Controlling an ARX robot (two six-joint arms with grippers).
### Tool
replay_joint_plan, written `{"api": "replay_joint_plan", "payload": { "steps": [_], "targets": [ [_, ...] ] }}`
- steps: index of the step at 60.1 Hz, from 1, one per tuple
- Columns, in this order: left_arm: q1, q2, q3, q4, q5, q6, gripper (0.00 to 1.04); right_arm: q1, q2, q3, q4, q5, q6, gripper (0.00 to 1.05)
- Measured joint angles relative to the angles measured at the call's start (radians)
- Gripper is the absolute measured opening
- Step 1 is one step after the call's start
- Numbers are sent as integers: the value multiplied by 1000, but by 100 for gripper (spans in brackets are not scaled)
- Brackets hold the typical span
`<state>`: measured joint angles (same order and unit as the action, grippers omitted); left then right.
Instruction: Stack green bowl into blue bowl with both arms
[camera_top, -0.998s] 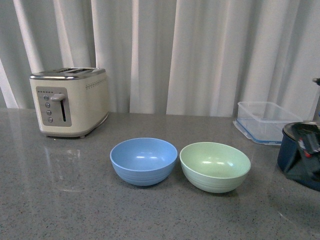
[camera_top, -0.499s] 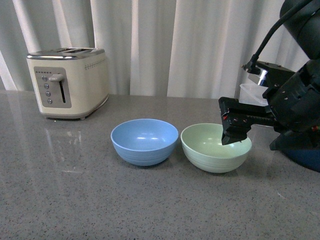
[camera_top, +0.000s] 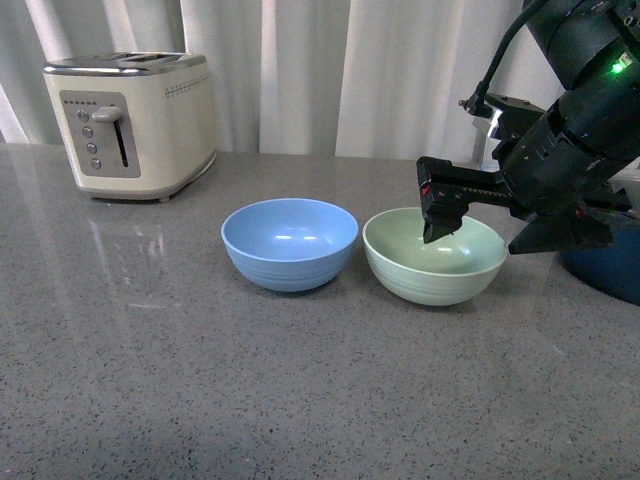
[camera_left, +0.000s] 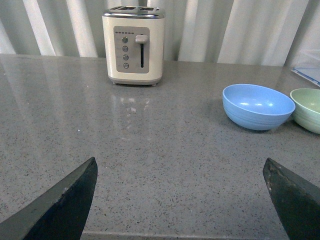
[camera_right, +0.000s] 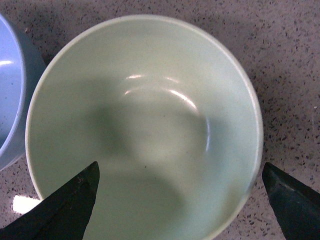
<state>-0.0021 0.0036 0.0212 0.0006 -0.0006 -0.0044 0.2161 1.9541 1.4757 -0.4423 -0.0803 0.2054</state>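
The green bowl (camera_top: 433, 258) sits upright and empty on the grey speckled worktop (camera_top: 200, 380). The right end effector (camera_top: 438, 225) hangs over the bowl's right side, and its black tips reach down to about rim level. In the right wrist view its two fingers (camera_right: 70, 205) are spread wide with the bowl's open mouth between them. One finger overlaps the rim and the other lies just outside it. It is open and grips nothing, and I cannot tell whether a tip touches the bowl.

The blue bowl (camera_top: 289, 243) stands just beside the green bowl, on its left as the robot faces. It is also upright and empty. The two rims come so close that I cannot tell whether they meet.

On the green bowl's other side, a dark blue pot (camera_top: 612, 278) stands near it, mostly hidden behind the bulky right arm (camera_top: 575, 150).

A cream toaster (camera_top: 135, 125) stands well apart from the green bowl, beyond the blue bowl and towards the pale curtain (camera_top: 300, 70).

In the left wrist view the left end effector (camera_left: 180, 200) is far from the green bowl. Its fingers are wide apart over bare worktop and hold nothing.
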Motion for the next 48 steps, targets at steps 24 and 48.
{"api": "replay_joint_plan", "payload": {
  "steps": [24, 48],
  "targets": [
    [0, 0, 0, 0, 0, 0, 98, -39, 84, 19, 82, -4, -61, 89],
    [0, 0, 0, 0, 0, 0, 98, -64, 75, -68, 134, -23, -51, 30]
  ]
}}
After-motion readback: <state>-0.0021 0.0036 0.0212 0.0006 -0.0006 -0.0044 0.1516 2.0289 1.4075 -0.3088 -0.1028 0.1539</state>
